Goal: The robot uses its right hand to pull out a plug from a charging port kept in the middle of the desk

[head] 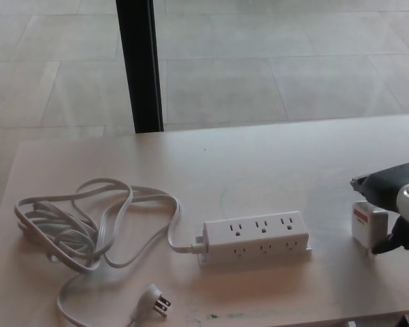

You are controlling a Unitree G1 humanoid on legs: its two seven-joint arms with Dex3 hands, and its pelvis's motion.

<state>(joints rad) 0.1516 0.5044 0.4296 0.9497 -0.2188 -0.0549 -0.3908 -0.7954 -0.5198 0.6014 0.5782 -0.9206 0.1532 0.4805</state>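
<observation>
While the counter (272, 163) is carrying everything I need, I am working at its right side, with the floor (272, 75) and a dark post (139, 65) beyond the far edge. Its near edge is running just below the loose cord end, and the right edge is lying out of view past my arm.

Left of centre, the coiled cord (82, 225) is sprawling in loops, ending in its own small plug (155, 300) lying near the front edge. In the middle, the power strip (256, 236) is sitting flat with every visible socket empty, so I am judging the pull itself as done.

At the right, my right hand (391, 211) is opening around the white plug (367, 229), which seems to be resting on or just above the counter, well apart from the strip; I cannot tell whether it is touching. My left hand is not showing.

I am reckoning this as the setting-down step. Next I am needing to lift the fingers away without tipping the plug. Open surface is lying between the plug and the strip.
</observation>
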